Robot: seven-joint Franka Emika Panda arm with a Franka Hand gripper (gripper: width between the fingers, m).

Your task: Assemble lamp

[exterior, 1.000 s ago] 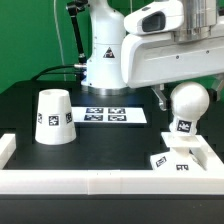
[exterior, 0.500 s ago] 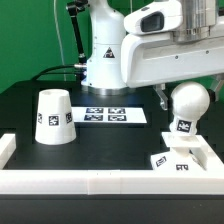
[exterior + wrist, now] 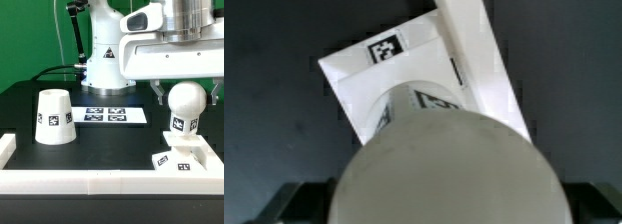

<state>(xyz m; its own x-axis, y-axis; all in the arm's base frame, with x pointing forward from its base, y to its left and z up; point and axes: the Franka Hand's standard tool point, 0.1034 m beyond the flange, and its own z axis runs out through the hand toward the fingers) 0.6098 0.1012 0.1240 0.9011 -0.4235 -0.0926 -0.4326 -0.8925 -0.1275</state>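
**Bulb held in the base, being turned**

We hold the bulb [image 3: 185,108] in the gripper [image 3: 186,93]. Its two fingers are pressed against opposite sides of the ball, and the neck reaches down beneath them. The base [image 3: 178,160] sits right below the gripper, holding the end of the neck in its top and tucked against the border rail [image 3: 100,182]. The shade [image 3: 52,117] stands well away from the gripper, toward the exterior view's left.

We judge the main risk to be the grip itself. A smooth round ball can roll between two flat fingers, and the neck would then swing off line. It could jam in the top of the base, and turning further after that might shove the base aside or let the ball slip upward. In the wrist view the ball [image 3: 446,170] covers much of the base [image 3: 388,70], so we cannot tell how well the two line up.

The bulb is plain white plastic, a ball on a short cylindrical neck that carries a black-and-white tag, and it stands close to upright.
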